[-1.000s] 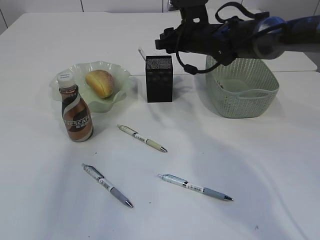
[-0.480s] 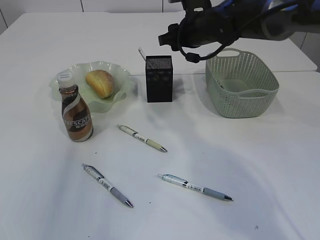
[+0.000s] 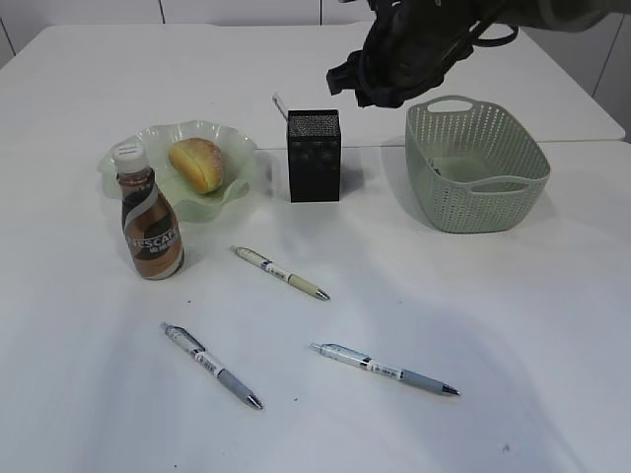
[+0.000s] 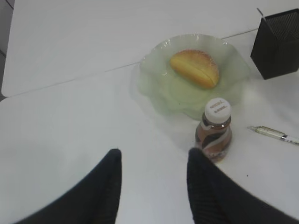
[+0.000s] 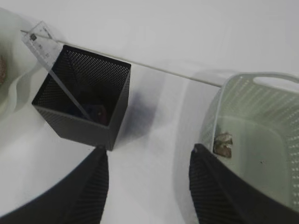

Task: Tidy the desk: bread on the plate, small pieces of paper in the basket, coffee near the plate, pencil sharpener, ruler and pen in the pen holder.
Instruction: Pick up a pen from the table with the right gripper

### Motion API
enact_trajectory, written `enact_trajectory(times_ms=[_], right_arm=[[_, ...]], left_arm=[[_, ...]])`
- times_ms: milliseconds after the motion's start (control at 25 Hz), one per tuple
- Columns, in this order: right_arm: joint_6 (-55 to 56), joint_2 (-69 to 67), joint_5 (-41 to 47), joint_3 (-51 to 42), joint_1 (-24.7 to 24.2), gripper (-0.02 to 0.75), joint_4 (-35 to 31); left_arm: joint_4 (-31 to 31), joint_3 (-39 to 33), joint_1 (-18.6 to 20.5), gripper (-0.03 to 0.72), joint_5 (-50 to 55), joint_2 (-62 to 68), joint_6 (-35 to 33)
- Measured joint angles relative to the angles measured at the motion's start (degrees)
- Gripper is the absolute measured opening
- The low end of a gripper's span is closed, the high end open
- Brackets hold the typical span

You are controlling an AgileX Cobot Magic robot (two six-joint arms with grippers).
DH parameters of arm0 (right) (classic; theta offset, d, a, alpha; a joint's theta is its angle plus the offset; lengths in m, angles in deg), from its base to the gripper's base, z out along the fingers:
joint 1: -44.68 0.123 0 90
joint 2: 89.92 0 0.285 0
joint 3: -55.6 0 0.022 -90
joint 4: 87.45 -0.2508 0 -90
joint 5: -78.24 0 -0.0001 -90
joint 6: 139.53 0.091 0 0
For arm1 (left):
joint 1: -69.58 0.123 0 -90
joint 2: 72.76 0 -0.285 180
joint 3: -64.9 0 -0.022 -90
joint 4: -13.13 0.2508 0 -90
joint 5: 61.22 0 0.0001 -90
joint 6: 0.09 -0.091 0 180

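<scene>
A white worktop (image 3: 513,325). Bread (image 3: 197,164) sits in the plate (image 3: 233,141) at far left, coffee (image 3: 150,223) just beside it. The ruler (image 5: 51,60) leans in the holder (image 3: 314,156); paper (image 5: 223,143) lies in the basket (image 3: 475,202) — three pens (image 3: 279,272) lie loose nearer. Both claws (image 4: 154,161) (image 5: 148,156) hang released, empty.

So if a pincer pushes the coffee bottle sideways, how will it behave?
The coffee bottle is tall and narrow, standing upright, so a high push would probably tip it. Its round body might then roll toward the plate. The surface looks glossy, so perhaps slippery.
</scene>
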Motion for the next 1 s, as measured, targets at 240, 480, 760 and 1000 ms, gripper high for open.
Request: enact_trajectory(times_ms=[240, 480, 760, 1000], right_arm=[[-8.3, 1.6, 14.1, 5.0, 0.2, 0.439, -7.7], [-21.4, 1.7, 28.8, 9.4, 0.5, 0.439, -18.9], [-29.1, 1.8, 33.0, 9.6, 0.5, 0.439, -26.3], [-32.6, 3.9, 33.1, 8.4, 1.4, 0.439, -30.1]], left_arm=[[-1.8, 0.0, 0.0, 0.323, 4.6, 0.0, 0.1], [-3.8, 0.0, 0.0, 0.323, 9.9, 0.0, 0.1], [-6.2, 0.0, 0.0, 0.323, 14.9, 0.0, 0.1], [-6.8, 1.6, 0.0, 0.323, 20.5, 0.0, 0.1]])
